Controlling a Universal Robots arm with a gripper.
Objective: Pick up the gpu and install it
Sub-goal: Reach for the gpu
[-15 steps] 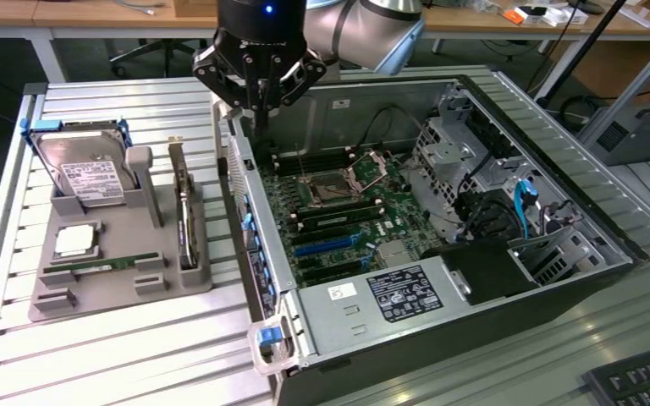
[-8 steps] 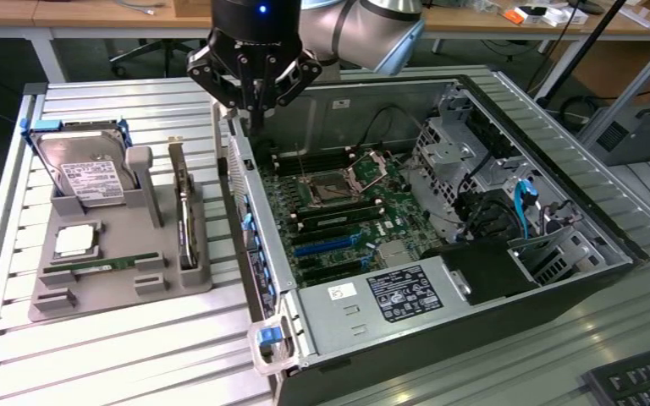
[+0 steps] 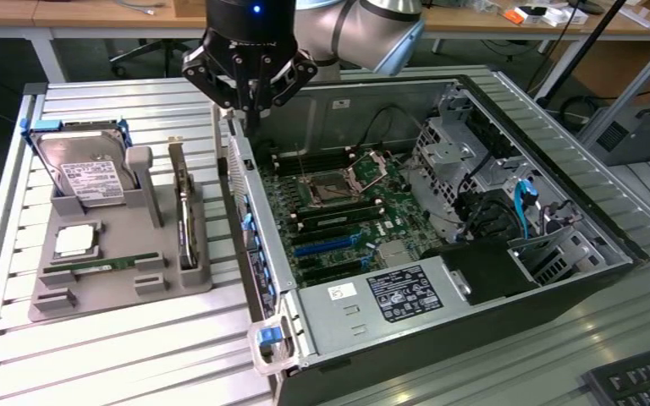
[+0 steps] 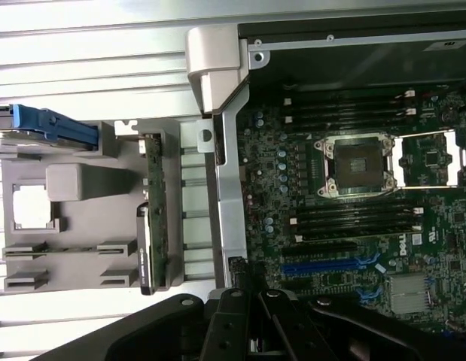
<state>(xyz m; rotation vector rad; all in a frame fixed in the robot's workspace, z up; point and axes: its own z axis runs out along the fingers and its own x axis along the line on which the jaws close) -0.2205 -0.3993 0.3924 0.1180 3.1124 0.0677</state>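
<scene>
While the gpu [image 3: 185,207] stands on its long edge in a slot of the grey holder [image 3: 122,292] on the table [image 3: 111,355], touched by nothing that could lift it, the pincer [image 3: 250,117] is held above the wall of the open computer case [image 3: 596,237] that faces the holder. Its fingers are drawn together with nothing between them. In the wrist view the gpu [image 4: 154,210] is seen edge-on just beside that wall, and the pincer [image 4: 255,320] is seen over the line between holder and motherboard [image 4: 345,226].

Several risks can be judged from this. Because the pincer is closed and is placed nearer the case wall than the card, the wall's rim or the card's top edge could be struck if it were lowered as it stands. Since the card is thin and is supported only by its slot, it could be tipped by a glancing touch. If it were clamped off-centre, it could swing in the grip, and its bracket could be caught on the case frame short of the blue slots [image 4: 330,265].

As for writing, "DELL" can be made out in white on the motherboard in the wrist view. A white label is carried by the hard drive [image 3: 90,176], and white and black labels by the power supply [image 3: 382,296], but their print cannot be read.
</scene>
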